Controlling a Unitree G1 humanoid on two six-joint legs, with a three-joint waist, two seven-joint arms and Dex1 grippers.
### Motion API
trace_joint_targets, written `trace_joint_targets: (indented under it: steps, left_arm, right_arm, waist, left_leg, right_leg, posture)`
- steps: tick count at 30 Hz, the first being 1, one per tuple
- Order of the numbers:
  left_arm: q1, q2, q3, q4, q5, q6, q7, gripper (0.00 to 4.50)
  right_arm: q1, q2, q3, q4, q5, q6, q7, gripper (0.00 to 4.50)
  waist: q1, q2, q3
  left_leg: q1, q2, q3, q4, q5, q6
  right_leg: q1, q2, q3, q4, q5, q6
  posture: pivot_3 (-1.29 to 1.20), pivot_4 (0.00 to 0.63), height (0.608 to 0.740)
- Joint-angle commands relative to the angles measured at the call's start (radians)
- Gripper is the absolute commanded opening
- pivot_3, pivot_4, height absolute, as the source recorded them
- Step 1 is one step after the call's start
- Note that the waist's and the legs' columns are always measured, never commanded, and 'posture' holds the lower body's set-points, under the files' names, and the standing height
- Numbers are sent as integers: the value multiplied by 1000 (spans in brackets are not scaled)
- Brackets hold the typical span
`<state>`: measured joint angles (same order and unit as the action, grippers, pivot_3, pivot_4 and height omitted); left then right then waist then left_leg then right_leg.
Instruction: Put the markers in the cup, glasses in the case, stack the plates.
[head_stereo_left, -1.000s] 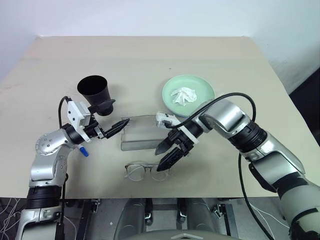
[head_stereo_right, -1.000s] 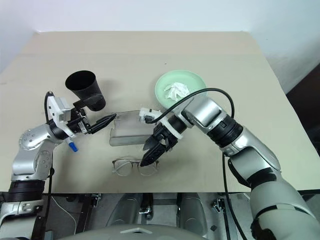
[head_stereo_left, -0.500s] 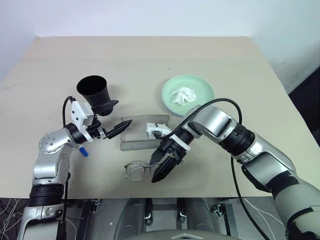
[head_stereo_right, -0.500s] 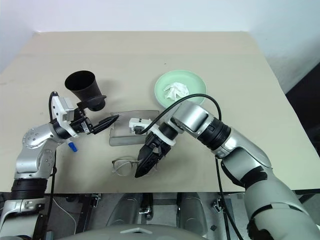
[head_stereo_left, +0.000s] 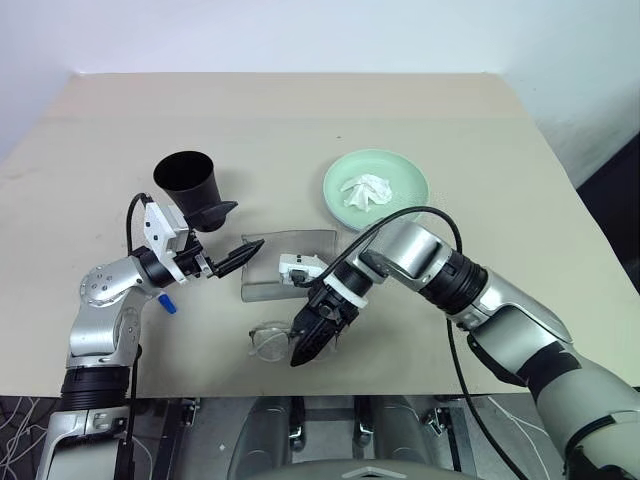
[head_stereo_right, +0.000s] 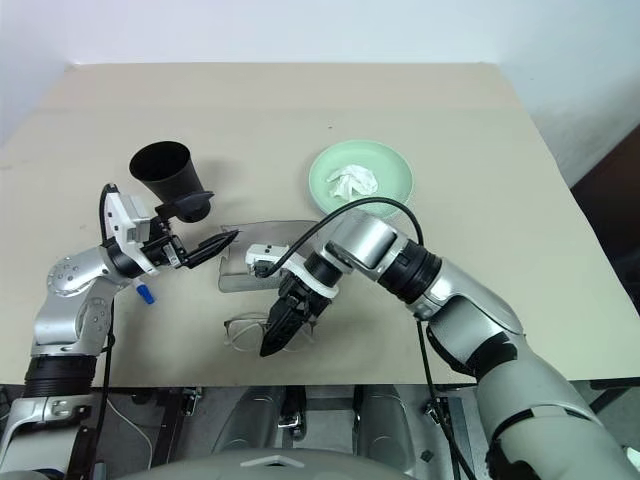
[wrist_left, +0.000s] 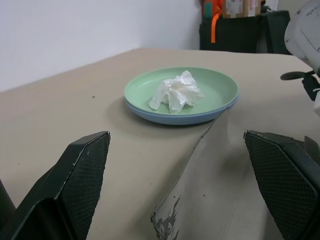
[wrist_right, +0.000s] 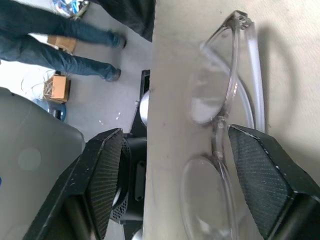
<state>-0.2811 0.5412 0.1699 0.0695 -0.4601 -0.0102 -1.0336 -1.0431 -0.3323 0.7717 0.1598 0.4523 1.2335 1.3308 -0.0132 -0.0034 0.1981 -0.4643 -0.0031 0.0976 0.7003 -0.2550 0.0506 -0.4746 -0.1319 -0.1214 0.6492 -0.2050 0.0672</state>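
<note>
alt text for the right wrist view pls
The right gripper, fingers apart, straddles the clear-framed glasses lying on the beige table at its edge. Beyond the edge, a person's legs in jeans stand on the floor.

No readable text or labels anywhere

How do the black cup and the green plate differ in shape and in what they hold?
The cup is tall, black and tapered, upright with its mouth showing; the green plate is flat, round and pale, stacked on a blue plate. The cup's mouth looks dark, contents not discernible; the green plate carries a crumpled tissue. Both rest on the table, apart from either gripper.
</note>
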Motion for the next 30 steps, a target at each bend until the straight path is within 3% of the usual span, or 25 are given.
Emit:
trace_joint_targets:
  steps: [1,5,9,21,26,30]
  left_arm:
    - [-7,4,4,-6,1,-25,-7,4500]
    - [-7,2,5,-3,2,-30,-7,4500]
    - [-8,1,5,4,3,-34,-9,4500]
    - [48,31,62,-26,-26,-24,2,4500]
    - [114,57,118,-66,-49,-11,22,4500]
    - [197,73,163,-130,-62,2,49,4500]
  right_arm:
    - [-23,8,-11,6,-7,-15,-6,2687]
    - [-32,6,-18,11,-9,-22,-1,1165]
    - [-42,-8,-28,4,-5,-25,13,9]
    - [-151,-109,-162,-40,93,4,118,9]
    - [-230,-91,-190,117,23,-153,133,9]
    - [-264,-28,-181,334,-116,-511,162,9]
  waist:
    - [1,0,0]
    - [0,0,0]
    - [-1,0,0]
    - [-1,0,0]
    - [-4,0,0]
    - [-4,0,0]
  left_leg:
    - [0,0,0,0,0,0]
    - [0,0,0,0,0,0]
    - [0,0,0,0,0,0]
    - [-1,0,1,-1,0,1]
    - [-1,1,2,-2,0,0]
    - [0,1,2,-2,-1,0]
  right_leg:
    - [0,0,0,0,0,0]
    - [0,0,0,0,0,0]
    - [0,0,0,0,0,0]
    - [-1,-1,-1,-1,0,0]
    - [-1,-1,-1,-1,0,0]
    - [-2,-1,-1,-2,0,-1]
  posture:
    - [0,150,681]
    - [0,150,681]
    - [0,150,681]
    - [0,150,681]
    - [0,150,681]
    - [0,150,681]
